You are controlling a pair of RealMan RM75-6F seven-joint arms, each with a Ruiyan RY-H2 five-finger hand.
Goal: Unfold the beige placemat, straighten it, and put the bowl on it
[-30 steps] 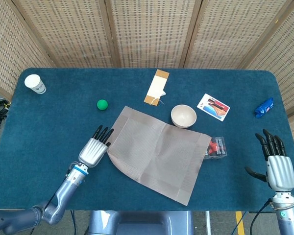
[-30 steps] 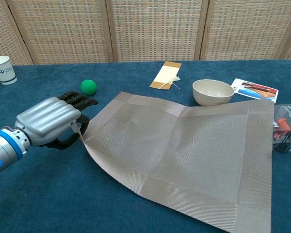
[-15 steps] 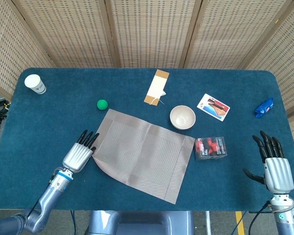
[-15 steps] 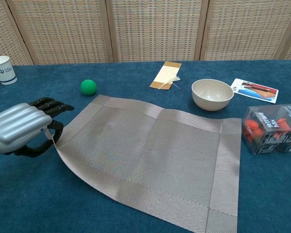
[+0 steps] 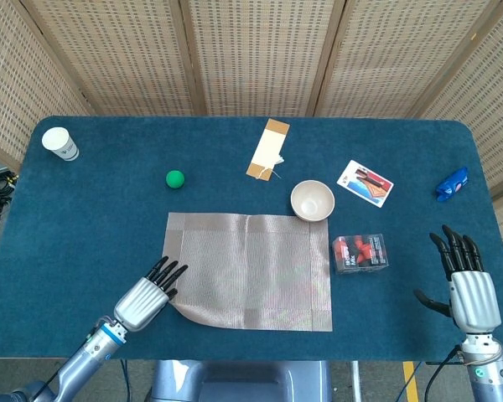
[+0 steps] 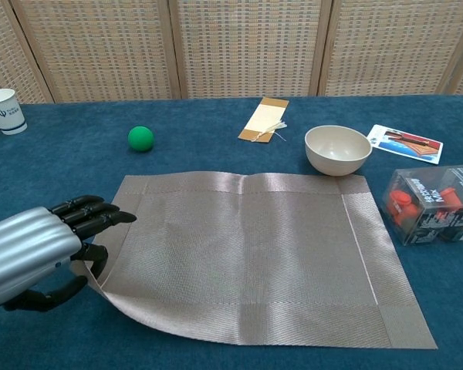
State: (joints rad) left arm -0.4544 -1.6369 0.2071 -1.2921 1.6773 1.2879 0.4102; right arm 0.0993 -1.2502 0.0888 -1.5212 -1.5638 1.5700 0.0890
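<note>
Beige placemat lies unfolded at frame centre, nearly square to the table edge, its lower-left corner lifted. The left hand pinches that corner; lay it flat, then let go gently. The right hand, lower right, is spread and empty. The bowl touches the mat's upper-right edge.

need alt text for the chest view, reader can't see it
The left hand pinches the near-left corner of the unfolded beige placemat on a blue table. A bowl sits just beyond the placemat's far-right corner.
</note>
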